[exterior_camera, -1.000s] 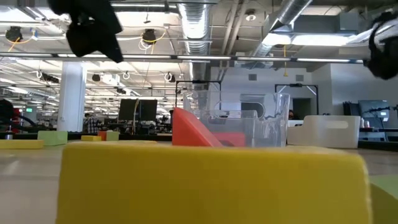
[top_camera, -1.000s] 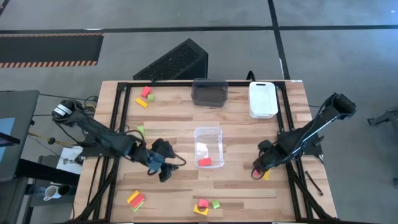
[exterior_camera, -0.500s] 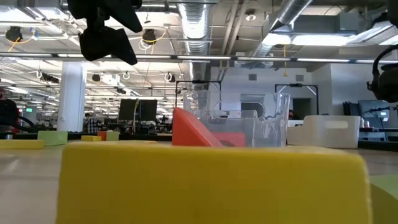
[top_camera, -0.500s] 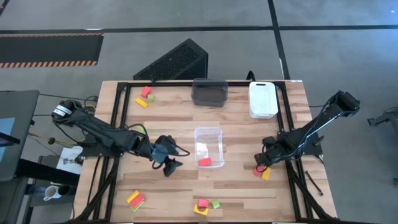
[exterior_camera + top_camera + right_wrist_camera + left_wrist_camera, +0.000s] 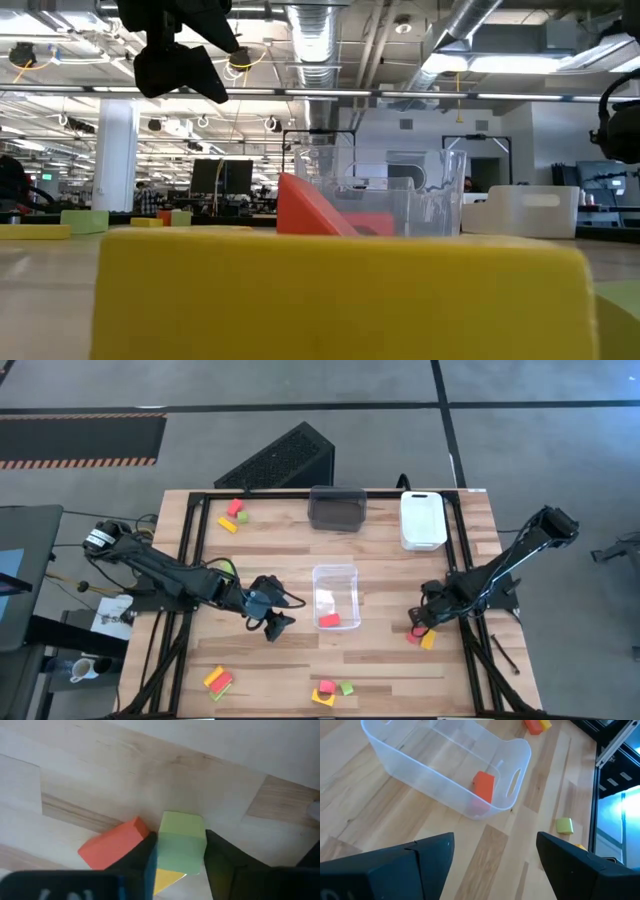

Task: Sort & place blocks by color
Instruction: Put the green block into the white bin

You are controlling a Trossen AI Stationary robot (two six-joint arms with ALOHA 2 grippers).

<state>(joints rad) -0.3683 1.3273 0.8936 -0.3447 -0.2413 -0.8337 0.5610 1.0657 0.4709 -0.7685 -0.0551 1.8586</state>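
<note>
Now | right hand [image 5: 179, 865] pinching green block [image 5: 181, 842] | left hand [image 5: 495, 852] spread, empty

The table [image 5: 270, 550] is showing a top of pale wooden planks with visible grain and a smooth, faintly satin finish; its black frame [image 5: 190, 500] is looking like matt metal. The clear bin [image 5: 445, 780] is appearing as thin translucent plastic, slightly frosted and catching soft glare. The white bin [image 5: 423, 520] is reading as opaque smooth plastic, the dark bin [image 5: 337, 508] as smoky plastic. The green block [image 5: 181, 842], red block [image 5: 114, 849] and yellow block [image 5: 340, 295] are presenting matt, even surfaces. The left gripper [image 5: 492, 855] fingers [image 5: 395, 870] are looking like dull black plastic.
</note>
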